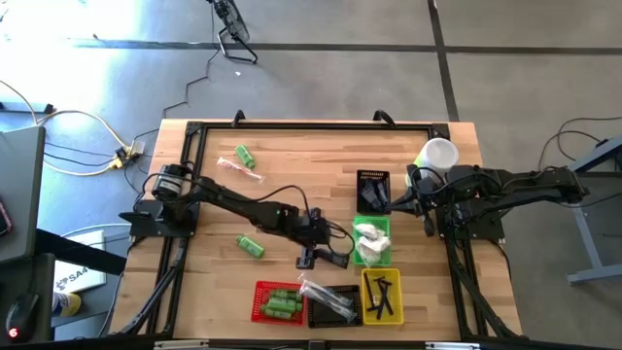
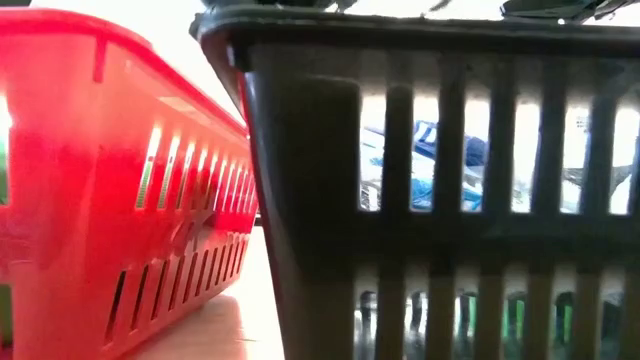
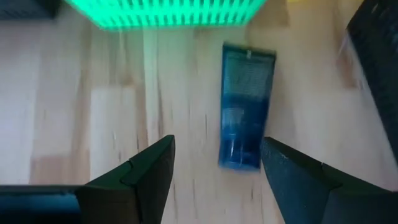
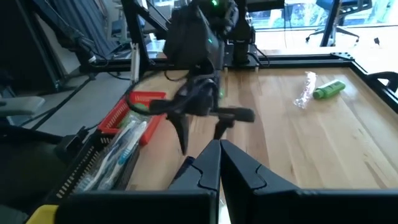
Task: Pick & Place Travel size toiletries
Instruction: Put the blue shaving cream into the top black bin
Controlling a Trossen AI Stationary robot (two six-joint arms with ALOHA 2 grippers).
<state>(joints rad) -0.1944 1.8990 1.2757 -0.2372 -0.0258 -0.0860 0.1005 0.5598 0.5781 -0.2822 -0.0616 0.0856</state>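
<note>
At mid-counter (image 1: 428, 194) my left tool (image 3: 214, 165) hangs open, empty, over a navy tube (image 3: 245, 106); baskets (image 1: 278, 302) part-filled (two green bottles (image 1: 251, 246) still loose), right tool (image 4: 219, 163) shut.

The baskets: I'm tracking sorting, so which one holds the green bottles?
The red basket at the table's front edge; green bottles lie inside it, unlike the black, yellow and green baskets.

High view: overhead, straight down, whole worktop (image 1: 292, 156). Low view: at worktop level, pressed against red basket (image 2: 110, 180) and black basket (image 2: 450, 200). Left wrist view: close, facing down at the wood. Right wrist view: looks across the worktop; shares the red basket with the low view.
</note>
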